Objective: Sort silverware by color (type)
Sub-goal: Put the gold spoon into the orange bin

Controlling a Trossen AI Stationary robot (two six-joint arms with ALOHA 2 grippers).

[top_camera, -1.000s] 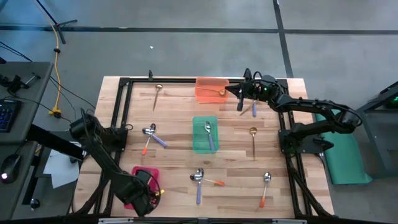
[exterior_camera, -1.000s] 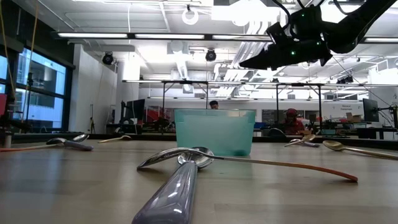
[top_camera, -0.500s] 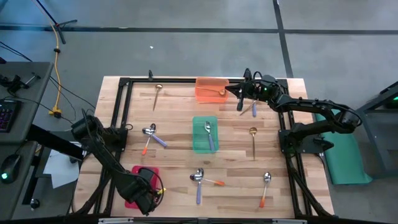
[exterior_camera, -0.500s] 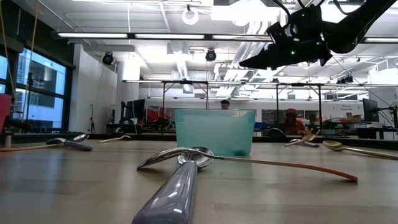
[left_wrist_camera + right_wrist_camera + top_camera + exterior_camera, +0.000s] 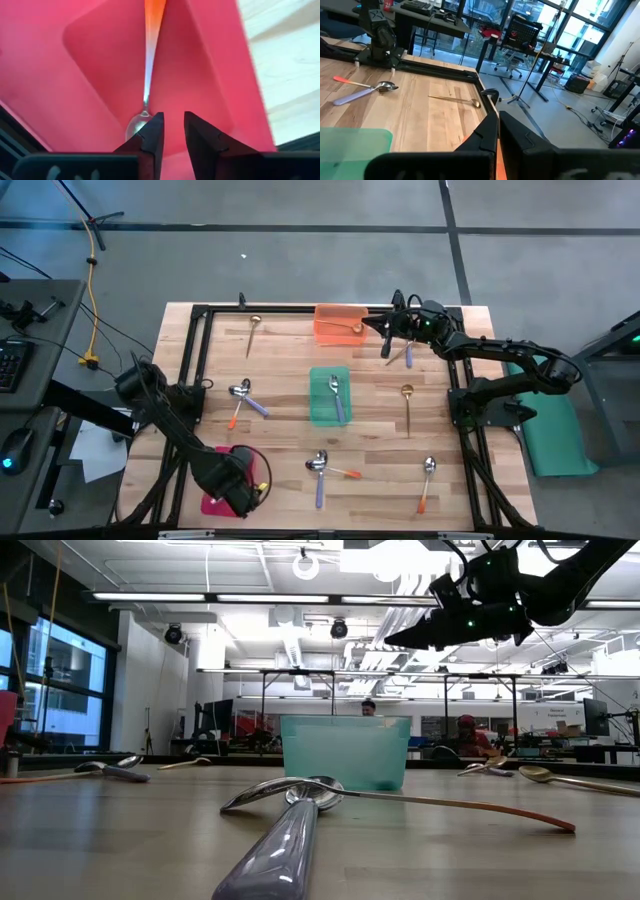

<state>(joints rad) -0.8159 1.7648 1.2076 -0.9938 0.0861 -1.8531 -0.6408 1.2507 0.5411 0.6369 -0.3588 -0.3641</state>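
My left gripper (image 5: pixel 173 117) points down over the red tray (image 5: pixel 215 502) at the table's near left, open, with a gap between its fingertips. Below it an orange-handled spoon (image 5: pixel 148 65) lies in the red tray (image 5: pixel 100 75); one finger partly hides its bowl (image 5: pixel 135 126). My right gripper (image 5: pixel 372 328) is held level and shut beside the orange tray (image 5: pixel 335 330), with nothing seen in it. That tray holds a gold spoon (image 5: pixel 352 328). The green tray (image 5: pixel 329 395) holds a purple-blue spoon (image 5: pixel 337 398). Other spoons lie loose on the wood.
Loose spoons: gold (image 5: pixel 253 335) far left, an orange and purple pair (image 5: pixel 242 395), purple (image 5: pixel 407 352) under the right arm, gold (image 5: pixel 407 405), a near pair (image 5: pixel 320 468), orange (image 5: pixel 427 480). A black frame (image 5: pixel 200 360) borders the table.
My left gripper has shifted a little toward the table's right edge above the red tray and has rolled about its own axis. My right arm has kept still.
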